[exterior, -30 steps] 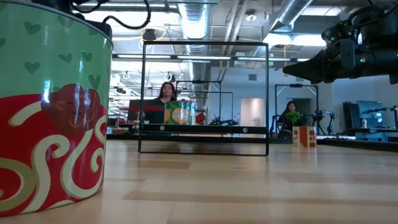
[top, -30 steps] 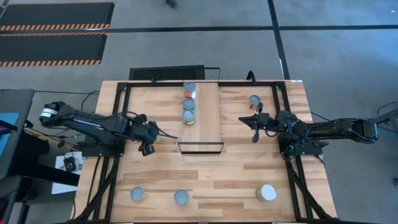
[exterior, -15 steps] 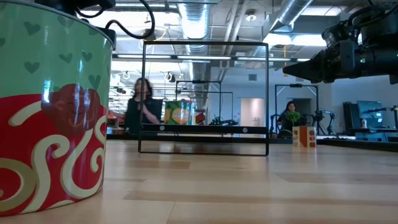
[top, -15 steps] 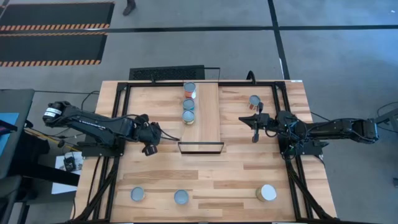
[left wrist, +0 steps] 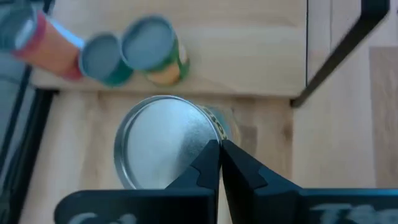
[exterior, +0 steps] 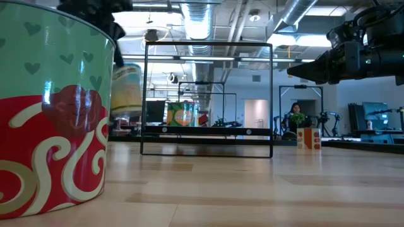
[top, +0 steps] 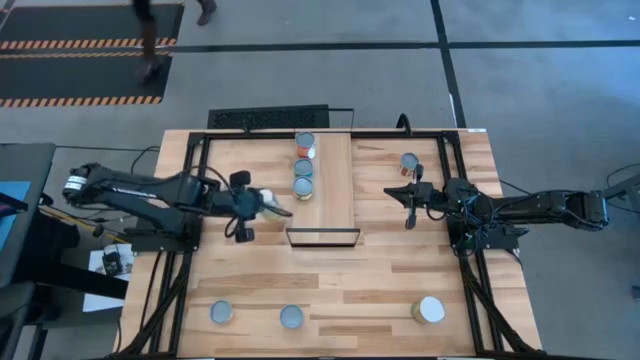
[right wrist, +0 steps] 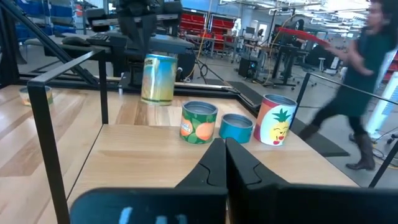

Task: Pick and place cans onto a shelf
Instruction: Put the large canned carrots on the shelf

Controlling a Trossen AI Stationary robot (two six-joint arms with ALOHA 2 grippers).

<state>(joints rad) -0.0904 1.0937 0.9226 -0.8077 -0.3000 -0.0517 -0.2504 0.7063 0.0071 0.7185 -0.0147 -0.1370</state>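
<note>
Left gripper [top: 262, 203] shut — can [top: 270, 201] lifted.

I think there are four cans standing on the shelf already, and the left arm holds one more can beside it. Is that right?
Not quite. The high view shows three cans on the shelf, not four. The left gripper does hold one more can beside it.

Grey concrete floor [top: 540, 100] surrounds the wooden table [top: 390, 290]. Beyond its far edge lie 2 black mats with hazard-striped borders [top: 90, 50]. Silver ceiling ducts [exterior: 196, 19] hang overhead.
</note>
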